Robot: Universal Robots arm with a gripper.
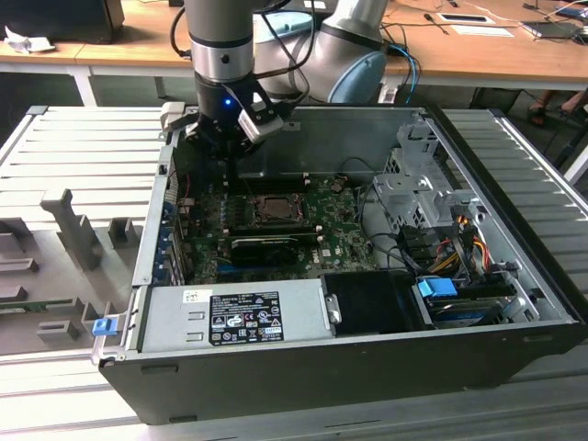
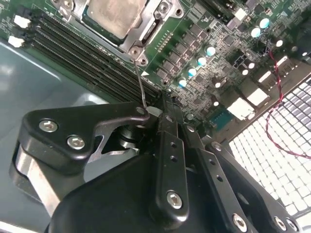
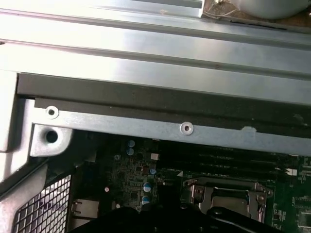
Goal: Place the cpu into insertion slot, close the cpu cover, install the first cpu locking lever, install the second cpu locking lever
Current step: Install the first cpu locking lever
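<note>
The cpu [image 2: 115,13] lies with its silver-grey top up in the insertion slot [image 1: 276,208] on the green board. The cpu cover [image 2: 148,26] lies flat around it as a metal frame. A thin wire locking lever [image 2: 141,85] runs from the socket's corner toward my gripper [image 2: 163,104]. The black fingers are pressed together, and the lever's end sits right at their tip. In the exterior view my gripper [image 1: 228,170] reaches down into the case just to the left of the socket. The first wrist view shows the socket [image 3: 227,196] below the case wall.
Black memory slots [image 2: 82,53] run alongside the socket. A red-and-black wire [image 2: 279,82] and a vent grid [image 2: 272,141] lie close to the fingers. The case wall [image 3: 146,126] rises behind. A power supply [image 1: 234,317], a drive cage [image 1: 413,184] and cables [image 1: 459,234] fill the front and right.
</note>
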